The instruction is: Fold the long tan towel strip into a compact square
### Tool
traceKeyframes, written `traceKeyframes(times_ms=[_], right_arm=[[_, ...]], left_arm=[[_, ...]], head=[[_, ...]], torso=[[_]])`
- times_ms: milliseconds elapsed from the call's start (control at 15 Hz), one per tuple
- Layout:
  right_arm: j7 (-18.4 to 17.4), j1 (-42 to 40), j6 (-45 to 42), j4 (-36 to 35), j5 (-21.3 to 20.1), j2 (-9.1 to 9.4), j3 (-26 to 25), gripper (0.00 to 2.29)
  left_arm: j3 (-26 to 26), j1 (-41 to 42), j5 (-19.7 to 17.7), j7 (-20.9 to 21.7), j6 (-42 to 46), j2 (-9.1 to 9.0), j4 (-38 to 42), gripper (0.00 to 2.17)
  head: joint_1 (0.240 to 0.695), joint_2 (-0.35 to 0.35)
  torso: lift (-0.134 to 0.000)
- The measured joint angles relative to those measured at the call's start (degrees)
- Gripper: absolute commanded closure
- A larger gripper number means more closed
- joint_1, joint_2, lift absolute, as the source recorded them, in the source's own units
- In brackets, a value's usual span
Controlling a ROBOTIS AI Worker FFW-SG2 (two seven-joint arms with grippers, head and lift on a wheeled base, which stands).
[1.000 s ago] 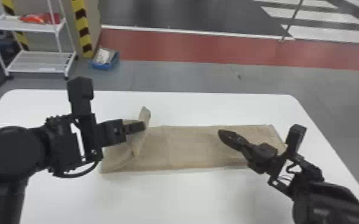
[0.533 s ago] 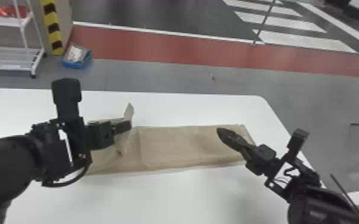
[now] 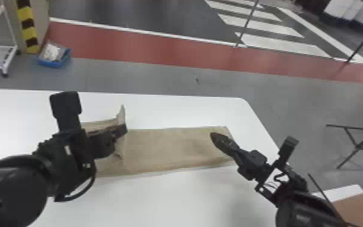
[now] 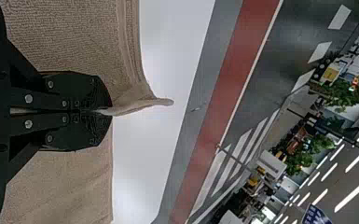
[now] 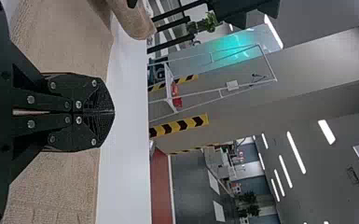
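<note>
Left pincer (image 4: 108,112): its 2 fingers are together, clamped on a raised flap (image 3: 121,116) of the fabric, at the left part of the towel strip.
Right pincer (image 5: 113,112): its 2 fingers are pressed together, with no fabric to be seen between them; it is over the towel strip, near the right end.
Towel strip (image 3: 172,148): on the tabletop (image 3: 165,199), extended from left to right, with its right part lying flat.
Folding done: 1 flap is lifted, so I judge that a fold is in progress, at an early stage.
Folding left: the flap must be laid down, and then probably 1 or more folds are needed for a compact square.
Left end: mostly hidden behind the left arm (image 3: 12,187); I cannot tell how many layers are there.
Right contact: the right pincer does not touch the towel strip.
</note>
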State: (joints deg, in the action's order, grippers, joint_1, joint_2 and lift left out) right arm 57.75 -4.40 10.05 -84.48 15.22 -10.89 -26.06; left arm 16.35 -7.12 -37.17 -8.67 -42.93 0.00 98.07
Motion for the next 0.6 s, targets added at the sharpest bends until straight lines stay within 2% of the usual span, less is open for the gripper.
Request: traceKeyframes(times_ms=[133, 267, 333, 600], right_arm=[[0.06, -0.06, -1.21, 1.08, 0.39, -0.24, -0.29, 1.18], [0.08, -0.08, -1.59, 1.38, 0.50, -0.28, -0.42, 1.18], [0.06, -0.08, -1.63, 1.40, 0.51, -0.28, -0.42, 1.18], [-0.43, -0.09, -1.47, 1.17, 0.51, -0.01, 0.06, 1.18]], left_arm=[[1.76, -0.01, 0.10, 0.00, 2.28, 0.00, -0.95, 1.13], [2.73, 0.01, -0.36, 0.47, 3.39, 0.00, -1.32, 0.17], [3.10, 0.14, -0.66, 0.88, 3.52, 0.00, -1.36, 0.02], [4.20, 0.61, -1.96, 1.74, 3.59, 0.00, -1.36, 0.03]], head=[[0.695, -0.350], [0.695, -0.350], [0.695, -0.350], [0.695, -0.350]], torso=[[-0.124], [-0.124], [-0.124], [-0.124]])
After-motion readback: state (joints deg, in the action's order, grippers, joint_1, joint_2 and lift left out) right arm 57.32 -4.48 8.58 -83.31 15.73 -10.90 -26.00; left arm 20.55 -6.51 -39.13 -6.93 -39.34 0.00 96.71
